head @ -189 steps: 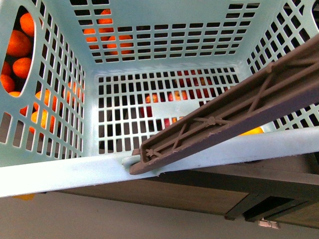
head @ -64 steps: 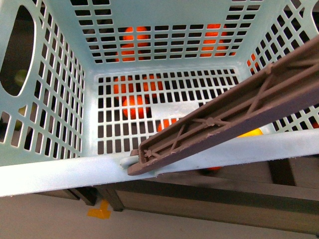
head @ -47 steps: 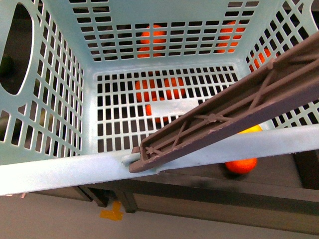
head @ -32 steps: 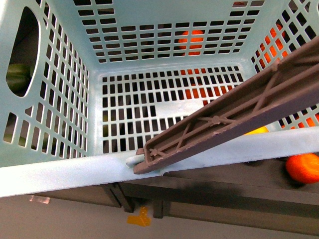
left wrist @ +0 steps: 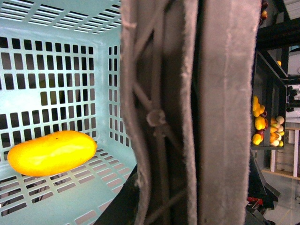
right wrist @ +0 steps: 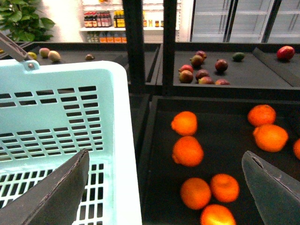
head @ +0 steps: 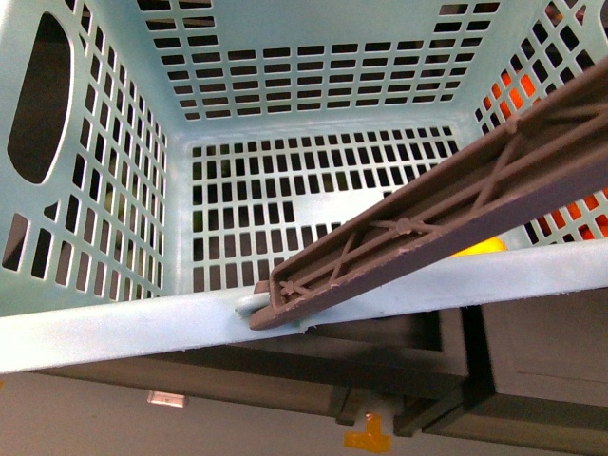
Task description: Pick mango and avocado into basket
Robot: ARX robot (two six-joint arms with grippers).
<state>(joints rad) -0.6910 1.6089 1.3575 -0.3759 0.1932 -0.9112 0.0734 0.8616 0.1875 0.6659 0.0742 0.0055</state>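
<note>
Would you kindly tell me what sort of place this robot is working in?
Probably a grocery shop's produce section: dark display trays of loose oranges, shelved bottles behind, and a teal shopping basket.

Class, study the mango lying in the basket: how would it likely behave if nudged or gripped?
The mango looks smooth and glossy, so it may slip in a grip. Its rounded, elongated shape lies loose on the basket's slotted floor, so it would probably roll sideways.
</note>
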